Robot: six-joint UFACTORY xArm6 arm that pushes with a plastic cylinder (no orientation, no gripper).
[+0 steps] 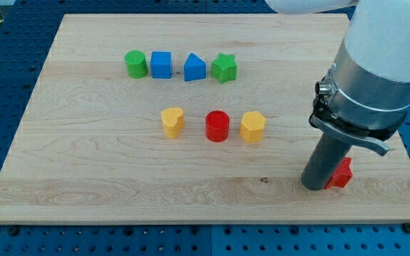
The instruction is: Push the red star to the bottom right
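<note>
With no gripper to open or hold, my tip [314, 186] touches the left of the red star [342, 173] near the board's [84, 185] right corner; nudge gently rightward.

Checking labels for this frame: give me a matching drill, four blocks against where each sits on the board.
Blocks:
1. green cylinder
2. green star
3. yellow hexagon
4. red star

Places:
A. against my tip, bottom right
B. right end of middle row
C. left end of top row
D. right end of top row

Pairs: 1-C, 2-D, 3-B, 4-A
</note>
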